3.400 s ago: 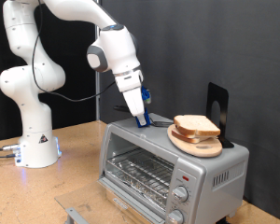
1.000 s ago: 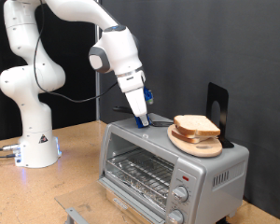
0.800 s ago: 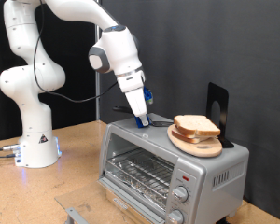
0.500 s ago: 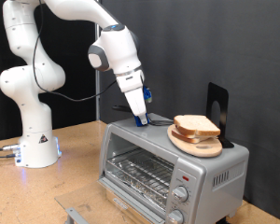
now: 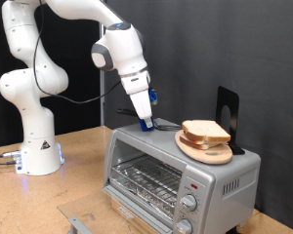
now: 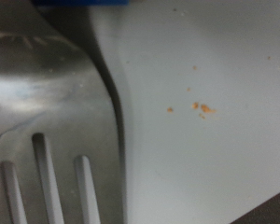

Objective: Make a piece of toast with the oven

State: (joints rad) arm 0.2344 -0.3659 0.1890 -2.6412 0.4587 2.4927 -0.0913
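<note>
We find two slices of bread [image 5: 207,131] lying on a round wooden plate [image 5: 203,149] on top of the oven [image 5: 176,175], whose glass door looks shut over a bare wire rack [image 5: 146,180], so we judge the bread has not yet gone in. On the oven's roof, beside the plate, our gripper [image 5: 146,123] meets a dark flat utensil [image 5: 167,124], a metal slotted spatula [image 6: 47,121] fills the wrist view, and the fingers are spread

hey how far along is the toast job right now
Early. The two slices of bread still lie on the wooden plate on top of the oven, whose rack looks bare. The gripper is down at the oven's top, beside the plate, holding nothing visible. Loading and toasting remain.
</note>
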